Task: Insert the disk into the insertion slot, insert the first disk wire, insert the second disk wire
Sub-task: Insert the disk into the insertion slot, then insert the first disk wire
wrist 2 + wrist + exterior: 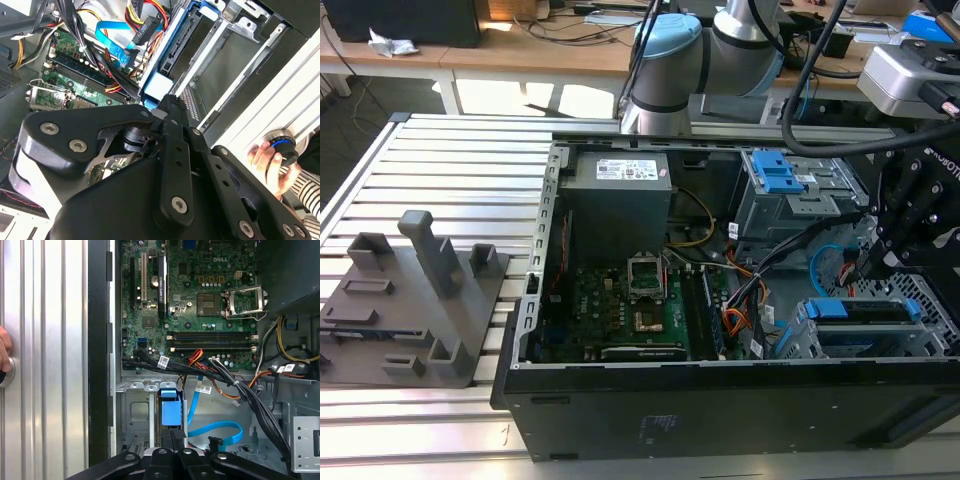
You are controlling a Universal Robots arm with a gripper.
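Gripper [173, 436]: pressed together, tips seemingly touching disk [170, 412]. Disk: blue-framed, standing edge-on inside grey metal slot [134, 412], blue cable [216, 430] just beside, within open computer case [720, 410] on tabletop [450, 170].

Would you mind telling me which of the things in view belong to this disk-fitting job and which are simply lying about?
Job: the disk, in the insertion slot; blue flat cable, probably a disk wire; the hand, at the disk's end.
Lying about: grey fixture; power supply; motherboard; bay with blue latches.
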